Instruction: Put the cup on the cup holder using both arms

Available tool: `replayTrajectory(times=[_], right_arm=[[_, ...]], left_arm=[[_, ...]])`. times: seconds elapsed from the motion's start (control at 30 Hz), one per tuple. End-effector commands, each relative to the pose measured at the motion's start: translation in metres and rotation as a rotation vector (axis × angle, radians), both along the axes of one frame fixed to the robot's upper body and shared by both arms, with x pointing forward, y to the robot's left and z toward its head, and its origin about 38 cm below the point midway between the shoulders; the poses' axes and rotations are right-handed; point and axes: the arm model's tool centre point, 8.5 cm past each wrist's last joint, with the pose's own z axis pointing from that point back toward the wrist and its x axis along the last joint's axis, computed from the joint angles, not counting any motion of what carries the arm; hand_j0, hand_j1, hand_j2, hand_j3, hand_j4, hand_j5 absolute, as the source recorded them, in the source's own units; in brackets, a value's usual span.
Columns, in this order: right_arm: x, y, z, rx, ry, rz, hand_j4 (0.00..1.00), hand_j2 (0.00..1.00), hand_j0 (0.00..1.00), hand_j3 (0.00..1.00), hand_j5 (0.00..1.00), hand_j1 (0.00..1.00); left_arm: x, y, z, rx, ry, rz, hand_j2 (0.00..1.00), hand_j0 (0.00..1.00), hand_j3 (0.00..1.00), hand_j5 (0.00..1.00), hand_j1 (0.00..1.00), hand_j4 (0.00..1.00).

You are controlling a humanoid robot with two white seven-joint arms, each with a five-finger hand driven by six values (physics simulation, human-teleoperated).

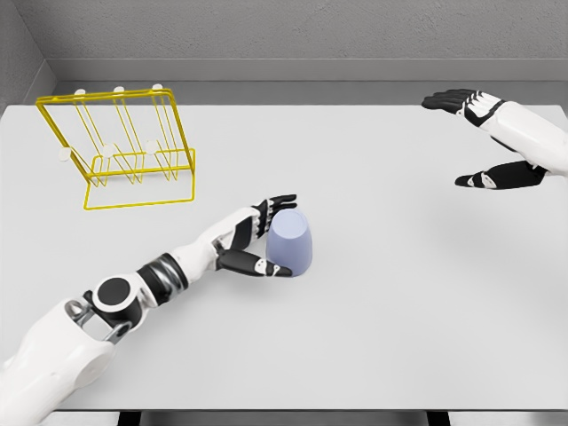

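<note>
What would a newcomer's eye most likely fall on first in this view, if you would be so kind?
Probably the left hand near the middle of the white table, its fingers curled around the side of a pale lavender cup. Next comes the bright yellow wire cup holder at the far left. The right hand hovers open at the far right, holding nothing.

We take this for a bare simulated test cell, not a home or kitchen. We see a plain white table [399, 311] that fills nearly the whole view, its far edge meeting grey, rough-textured walls [266, 31] that join in a corner beyond the table's far left corner. The flat rendered surfaces and even, sourceless light mark it as a simulator's scene.
</note>
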Motion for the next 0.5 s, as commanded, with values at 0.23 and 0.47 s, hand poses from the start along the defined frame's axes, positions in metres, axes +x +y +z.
replayTrajectory(times=[0.23, 0.47], right_arm=[[-0.0002, -0.0004, 0.0000, 0.008, 0.003, 0.000, 1.00, 1.00, 1.00, 1.00, 1.00, 1.00], [-0.0002, -0.0004, 0.0000, 0.008, 0.003, 0.000, 1.00, 1.00, 1.00, 1.00, 1.00, 1.00]], left_arm=[[-0.0011, -0.0099, 0.0005, -0.015, 0.003, -0.009, 0.84, 0.84, 0.84, 0.84, 0.84, 0.84], [-0.0012, -0.0111, 0.0002, 0.001, -0.012, -0.010, 0.69, 0.69, 0.69, 0.69, 0.69, 0.69]])
